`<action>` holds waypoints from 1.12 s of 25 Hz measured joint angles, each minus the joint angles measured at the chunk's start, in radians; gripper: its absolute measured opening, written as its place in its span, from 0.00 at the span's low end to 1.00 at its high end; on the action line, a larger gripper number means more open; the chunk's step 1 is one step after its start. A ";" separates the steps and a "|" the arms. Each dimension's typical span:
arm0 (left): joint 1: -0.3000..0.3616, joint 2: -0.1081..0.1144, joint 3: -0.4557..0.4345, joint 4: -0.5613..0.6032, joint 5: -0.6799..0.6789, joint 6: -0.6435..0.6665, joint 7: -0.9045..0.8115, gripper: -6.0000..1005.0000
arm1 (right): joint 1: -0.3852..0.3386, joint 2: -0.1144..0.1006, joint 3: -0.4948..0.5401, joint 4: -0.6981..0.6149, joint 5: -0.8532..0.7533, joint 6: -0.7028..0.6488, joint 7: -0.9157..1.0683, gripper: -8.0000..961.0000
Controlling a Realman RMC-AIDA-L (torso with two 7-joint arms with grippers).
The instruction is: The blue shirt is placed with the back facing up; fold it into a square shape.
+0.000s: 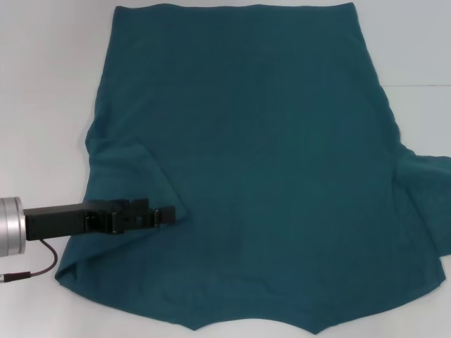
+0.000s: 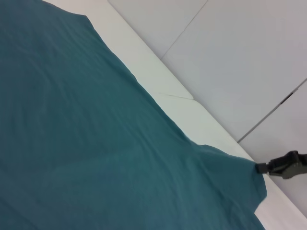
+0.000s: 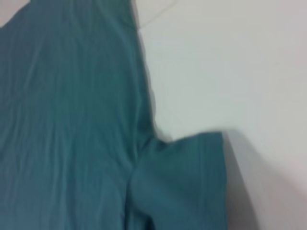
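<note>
Blue shirt (image 1: 261,162) lies spread on the white table (image 1: 42,84), plain side up, hem at the far edge, neckline toward me. Its left sleeve is already turned inward over the body; the right sleeve (image 3: 184,184) is still out to the side, its end lifted by the right gripper.

Left gripper (image 1: 168,213) is raised over the folded sleeve, at the tip of the flap. I cannot tell whether the fingers are open or closed; the dark fingers against dark cloth make this hard to confirm.

Right gripper (image 2: 261,167): seen far off from the left wrist camera, right at the tip of the right sleeve; its fingers are closed on the cloth.

Step in hand, as I judge it: laying the right sleeve in.

- Carry the edge straight inward, parallel to the hem, so the fold line runs true along the side seam.
- Keep the cloth low to avoid dragging the body layer.
- Let go only once the flap lies flat, with no bunching beneath.
</note>
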 joint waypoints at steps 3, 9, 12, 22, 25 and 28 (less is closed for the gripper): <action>-0.001 0.000 0.000 0.001 -0.006 0.000 0.000 0.94 | 0.018 -0.008 -0.003 -0.004 -0.002 -0.001 0.001 0.05; 0.003 0.001 0.000 0.003 -0.008 0.000 -0.003 0.94 | 0.043 -0.018 0.001 -0.024 -0.003 0.008 0.029 0.06; 0.004 0.002 -0.002 0.003 -0.009 0.000 -0.003 0.94 | 0.049 -0.017 0.006 -0.030 0.008 0.007 0.037 0.07; -0.001 0.006 -0.006 0.003 -0.010 -0.006 0.002 0.94 | 0.126 0.004 0.005 -0.023 0.060 -0.179 0.036 0.08; -0.002 0.006 -0.015 0.001 -0.011 -0.012 0.002 0.94 | 0.157 0.017 -0.013 -0.013 0.060 -0.190 0.037 0.09; -0.001 0.006 -0.022 0.000 -0.012 -0.014 0.002 0.94 | 0.188 0.033 -0.058 0.022 0.058 -0.164 0.037 0.09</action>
